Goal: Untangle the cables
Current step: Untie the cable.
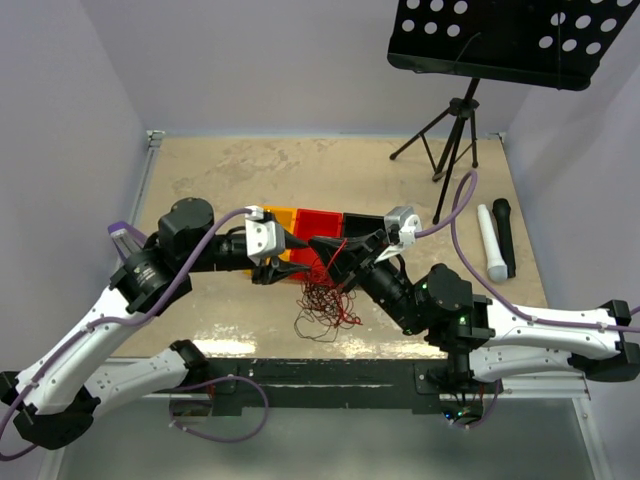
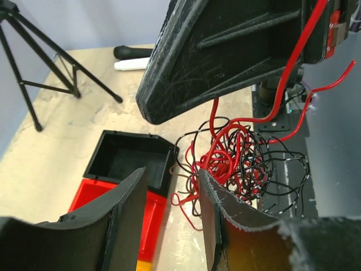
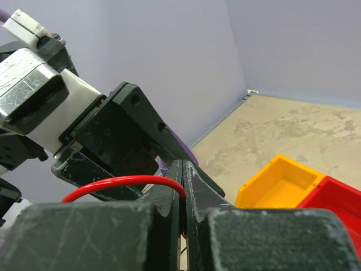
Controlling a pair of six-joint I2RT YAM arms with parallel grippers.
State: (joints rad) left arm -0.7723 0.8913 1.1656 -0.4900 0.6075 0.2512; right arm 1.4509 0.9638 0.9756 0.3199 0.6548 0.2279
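Observation:
The cables (image 1: 325,300) are a snarl of thin red and black wires hanging above the table, just in front of the bins. One red strand (image 3: 124,182) rises out of the snarl (image 2: 237,158) into my right gripper (image 3: 184,169), which is shut on it well above the table. In the top view my right gripper (image 1: 320,243) points left over the snarl. My left gripper (image 1: 290,258) faces it from the left. Its jaws (image 2: 172,180) stand apart with nothing between them; a red loop lies just beyond the right fingertip (image 2: 210,183).
Three small bins sit in a row behind the snarl: yellow (image 1: 283,218), red (image 1: 320,222) and black (image 1: 360,222). A music stand (image 1: 455,130) stands at the back right. A white cylinder (image 1: 490,243) and a black one (image 1: 504,235) lie at the right.

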